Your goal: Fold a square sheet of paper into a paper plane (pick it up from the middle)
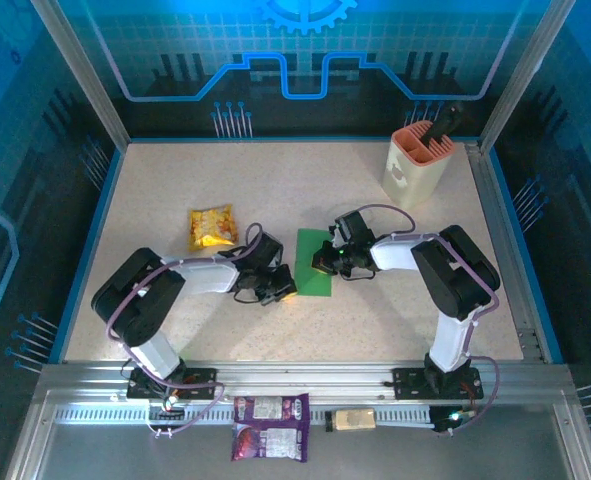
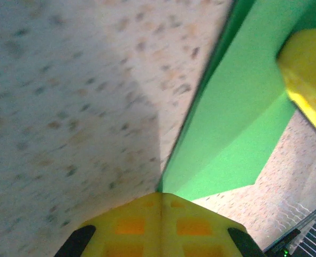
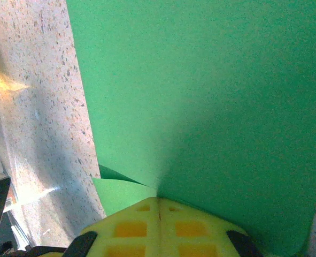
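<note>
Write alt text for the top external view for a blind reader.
Two robot arms meet mid-table, the left gripper and right gripper shut on opposite sides of a green sheet of paper. A yellow snack packet lies beyond the left arm; a peach holder stands at the far right.

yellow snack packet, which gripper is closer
Left. The left gripper is right of the yellow snack packet, at the green paper's left edge; the right gripper is beyond, at its right edge.
</note>
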`<state>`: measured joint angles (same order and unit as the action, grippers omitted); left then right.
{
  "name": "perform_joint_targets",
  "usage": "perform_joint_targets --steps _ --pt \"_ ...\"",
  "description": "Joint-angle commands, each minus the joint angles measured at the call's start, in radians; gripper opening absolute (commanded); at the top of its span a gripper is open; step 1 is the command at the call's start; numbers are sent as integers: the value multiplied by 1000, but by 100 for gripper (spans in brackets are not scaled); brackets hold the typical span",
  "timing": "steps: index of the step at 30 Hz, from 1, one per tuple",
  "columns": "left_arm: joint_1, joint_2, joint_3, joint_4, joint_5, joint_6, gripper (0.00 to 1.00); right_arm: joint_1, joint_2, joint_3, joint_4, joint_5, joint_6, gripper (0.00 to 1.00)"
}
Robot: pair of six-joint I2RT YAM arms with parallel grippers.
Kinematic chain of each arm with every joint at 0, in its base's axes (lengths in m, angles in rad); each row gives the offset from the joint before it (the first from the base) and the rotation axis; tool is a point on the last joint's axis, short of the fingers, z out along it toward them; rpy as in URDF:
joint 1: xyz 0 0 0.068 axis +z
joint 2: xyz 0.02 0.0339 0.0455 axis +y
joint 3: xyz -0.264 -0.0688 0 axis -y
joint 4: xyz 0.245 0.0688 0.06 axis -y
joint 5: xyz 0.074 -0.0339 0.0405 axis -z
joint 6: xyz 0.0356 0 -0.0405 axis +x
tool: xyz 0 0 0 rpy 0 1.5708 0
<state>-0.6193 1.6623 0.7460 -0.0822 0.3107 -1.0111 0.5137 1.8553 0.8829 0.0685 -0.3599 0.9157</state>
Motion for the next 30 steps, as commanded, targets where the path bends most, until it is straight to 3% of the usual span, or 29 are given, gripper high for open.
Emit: perform_joint_targets --steps 1,9,17,30 --pt "25 -47 -46 -204 -31 25 6 -15 96 -45 -186 148 -26 3" --pt "33 -130 61 -135 -13 46 7 -15 93 -33 -185 140 -28 3" --pt "9 17 158 -67 41 47 7 -14 91 -24 -190 136 -27 3" --pt "10 126 149 -115 -11 28 1 -16 43 -14 -139 79 -78 4"
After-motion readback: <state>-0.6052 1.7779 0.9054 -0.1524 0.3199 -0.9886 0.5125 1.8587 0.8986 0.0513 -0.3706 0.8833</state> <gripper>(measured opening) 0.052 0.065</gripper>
